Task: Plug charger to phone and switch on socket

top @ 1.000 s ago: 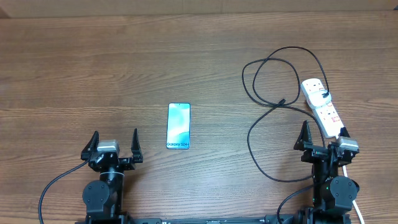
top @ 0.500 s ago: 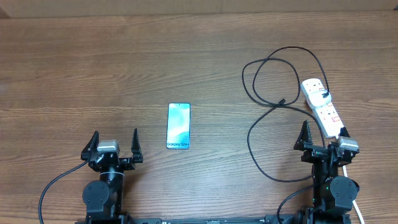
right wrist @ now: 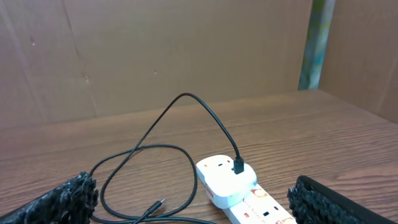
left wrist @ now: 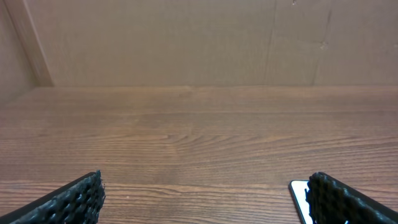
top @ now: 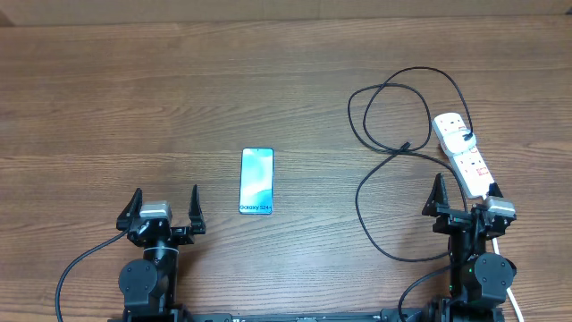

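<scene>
Phone (top: 256,181) lies flat mid-tabletop (top: 134,89), long axis pointing away from the arms. Charger (top: 357,201) adapter sits in the socket's (top: 463,154) far outlet. Left gripper (top: 162,207) and right gripper (top: 463,195) stand wide open, empty.

phones: just one, the phone (top: 256,182), a bit left of centre in the overhead view
chargers: one, a single black charger (top: 357,201) cable looping around the right half
sockets: one white socket (top: 465,152) strip, far right of the frame
red switches on it: a few, honestly too small to count
grippers: two, left gripper (top: 163,207) lower left, right gripper (top: 465,195) lower right
tables: one wooden table (top: 107,98)
</scene>
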